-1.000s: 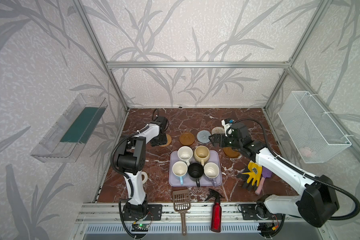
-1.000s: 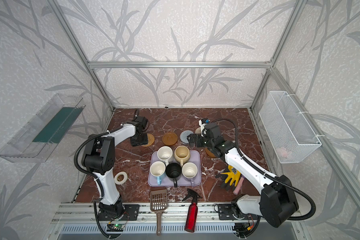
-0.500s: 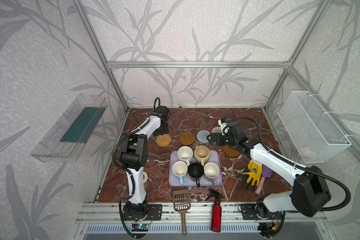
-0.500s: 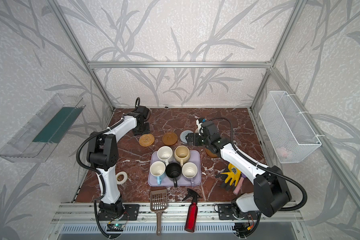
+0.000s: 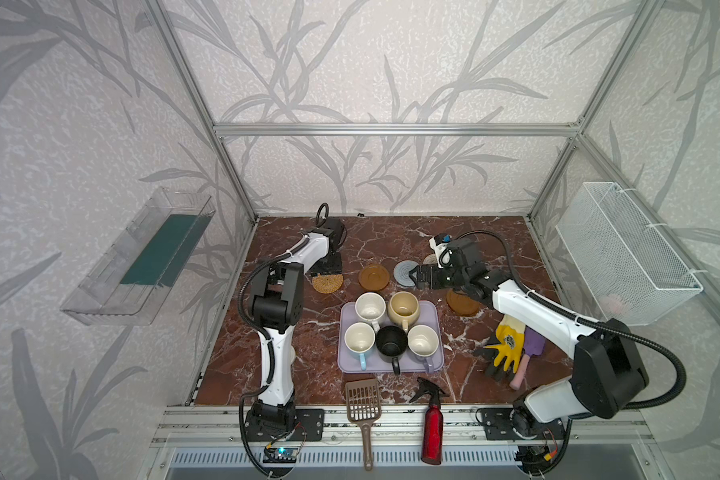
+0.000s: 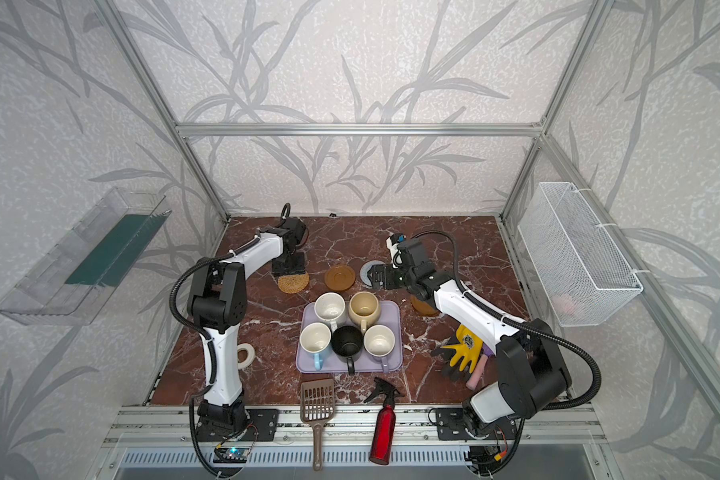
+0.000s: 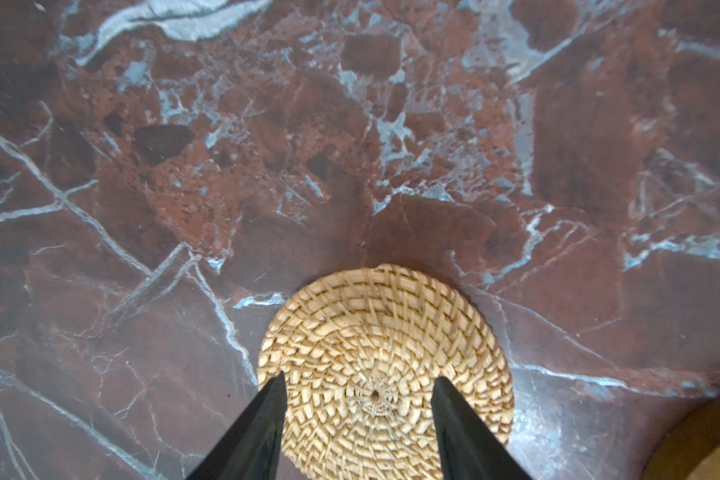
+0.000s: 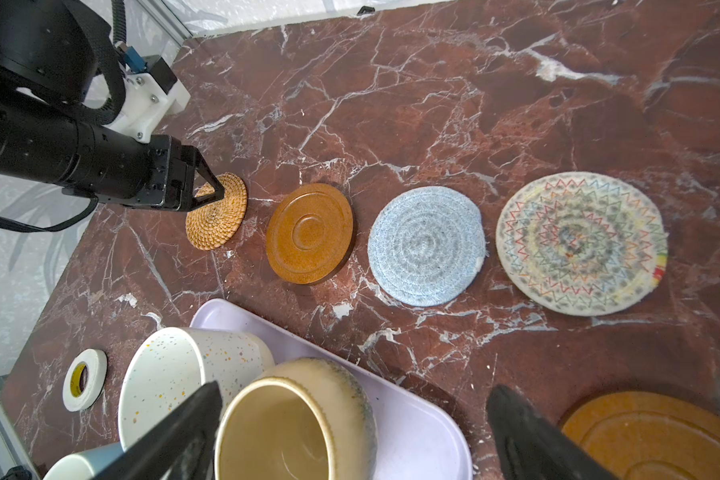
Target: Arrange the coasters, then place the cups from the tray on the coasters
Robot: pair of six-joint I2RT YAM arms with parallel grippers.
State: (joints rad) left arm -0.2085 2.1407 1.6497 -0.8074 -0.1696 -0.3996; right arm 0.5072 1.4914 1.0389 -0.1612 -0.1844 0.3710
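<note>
Amber coaster (image 8: 657, 436) lies flat on the table off the coaster row, by the tray's (image 8: 412, 415) far right corner. Right gripper (image 8: 357, 387), wide open and empty, is just beside it, so likely the nearer arm. Left gripper (image 7: 359, 376) is parted over the rattan coaster (image 7: 385, 332), not pinching.

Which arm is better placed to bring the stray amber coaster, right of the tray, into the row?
Right. The stray amber coaster lies on that side, close beside the open right pincer. The left pincer hovers over the rattan coaster at the row's opposite end, farthest from it.
</note>
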